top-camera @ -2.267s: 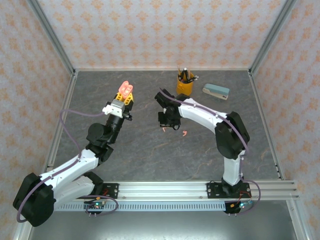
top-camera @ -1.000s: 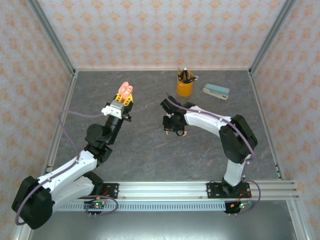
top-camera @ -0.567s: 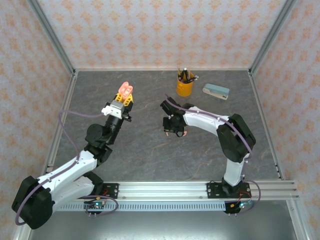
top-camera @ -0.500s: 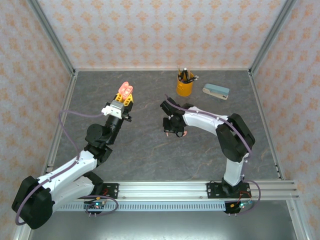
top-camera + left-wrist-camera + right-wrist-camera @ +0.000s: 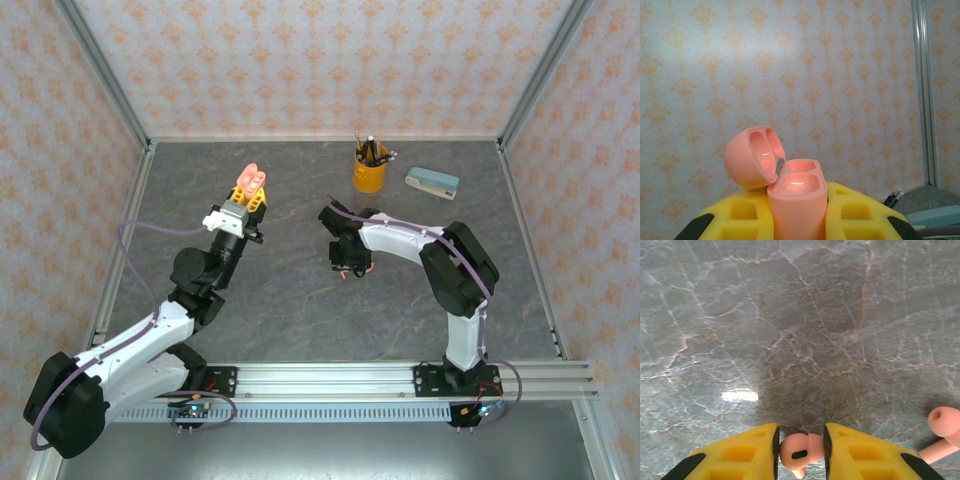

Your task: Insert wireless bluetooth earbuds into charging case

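While the open, empty-looking case (image 5: 792,192) is clamped by left gripper (image 5: 797,217) | right of case, one earbud (image 5: 801,451) is flanked by narrow right gripper (image 5: 800,440), grip unclear | none inserted

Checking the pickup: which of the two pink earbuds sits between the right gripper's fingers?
The bottom-centre earbud, framed by the right gripper; the other earbud lies on the table to the right, apart from it.
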Motion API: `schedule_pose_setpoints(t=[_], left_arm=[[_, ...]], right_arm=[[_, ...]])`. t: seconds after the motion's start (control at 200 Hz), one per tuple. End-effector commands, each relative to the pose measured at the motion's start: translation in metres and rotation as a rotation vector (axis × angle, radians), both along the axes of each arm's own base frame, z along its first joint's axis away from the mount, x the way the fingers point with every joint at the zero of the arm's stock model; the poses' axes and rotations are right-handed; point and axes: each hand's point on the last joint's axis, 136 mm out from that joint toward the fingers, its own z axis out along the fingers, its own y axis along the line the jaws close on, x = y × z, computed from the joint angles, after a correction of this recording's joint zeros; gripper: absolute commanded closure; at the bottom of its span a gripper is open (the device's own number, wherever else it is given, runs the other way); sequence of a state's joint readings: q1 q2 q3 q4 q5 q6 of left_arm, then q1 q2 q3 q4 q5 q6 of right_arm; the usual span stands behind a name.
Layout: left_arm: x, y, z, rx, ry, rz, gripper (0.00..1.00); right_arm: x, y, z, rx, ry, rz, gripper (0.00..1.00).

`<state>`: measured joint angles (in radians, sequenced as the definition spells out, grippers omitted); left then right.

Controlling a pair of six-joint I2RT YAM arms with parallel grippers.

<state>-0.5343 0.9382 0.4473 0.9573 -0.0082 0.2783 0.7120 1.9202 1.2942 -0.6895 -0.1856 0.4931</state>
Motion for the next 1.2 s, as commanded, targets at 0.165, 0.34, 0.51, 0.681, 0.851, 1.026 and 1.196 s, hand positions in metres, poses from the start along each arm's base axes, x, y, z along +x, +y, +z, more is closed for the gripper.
schedule_pose_setpoints(t=[0.165,0.34,0.51,0.681,0.851,1.026,1.196], left_arm=[[-0.001,0.002,0.002,-0.017,-0.009,-0.004,1.0],[-0.001,0.002,0.002,-0.016,-0.011,-0.004,1.0],[-0.001,0.002,0.001,-0.015,-0.01,-0.003,1.0],[-0.002,0.003,0.001,-0.012,-0.011,-0.002,1.0],[-0.002,0.003,0.002,-0.013,-0.012,-0.002,1.0],[-0.002,0.003,0.002,-0.014,-0.012,-0.004,1.0],[-0.003,0.002,0.003,-0.016,-0.014,-0.007,1.0]], right_arm=[[-0.001,-0.007,0.0,-0.081,0.002,0.0,0.65],[-0.002,-0.003,-0.003,-0.079,0.011,-0.004,0.65],[-0.003,0.0,-0.007,-0.079,0.02,0.002,0.65],[-0.003,0.0,-0.011,-0.086,0.027,0.008,0.65],[-0.002,0.0,-0.014,-0.1,0.033,0.023,0.67],[-0.002,0.001,-0.014,-0.102,0.039,0.043,0.73],[-0.001,0.002,-0.006,-0.089,0.02,0.06,0.77]])
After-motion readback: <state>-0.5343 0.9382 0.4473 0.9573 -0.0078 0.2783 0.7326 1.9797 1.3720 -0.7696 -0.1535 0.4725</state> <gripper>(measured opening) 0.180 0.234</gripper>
